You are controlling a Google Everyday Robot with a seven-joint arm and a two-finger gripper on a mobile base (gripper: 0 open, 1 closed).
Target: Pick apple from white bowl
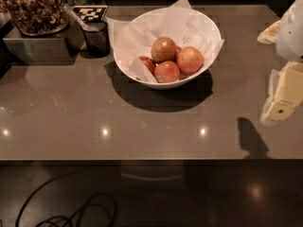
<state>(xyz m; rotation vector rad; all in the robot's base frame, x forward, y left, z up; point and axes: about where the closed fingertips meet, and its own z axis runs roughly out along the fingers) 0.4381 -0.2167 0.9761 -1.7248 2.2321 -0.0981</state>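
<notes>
The white bowl (214, 30), lined with crumpled white paper, stands at the back middle of the brown table. Several apples lie in it. The pale pinkish-orange apple (190, 59) is on the right side. A golden-brown apple (164, 49) lies behind it on the left, and a deeper red apple (166, 72) lies in front. Another red apple (148, 64) is partly hidden at the left. My gripper (284, 97), pale cream under a white arm, hangs at the right edge of the view. It is well to the right of the bowl, above the table and apart from it.
A small dark mesh cup (97, 38) stands just left of the bowl. A jar of snacks (35, 8) sits on a metal box (38, 50) at the back left, with a checkered tag (90, 13) beside it. Cables (71, 212) lie on the floor before the table's front edge.
</notes>
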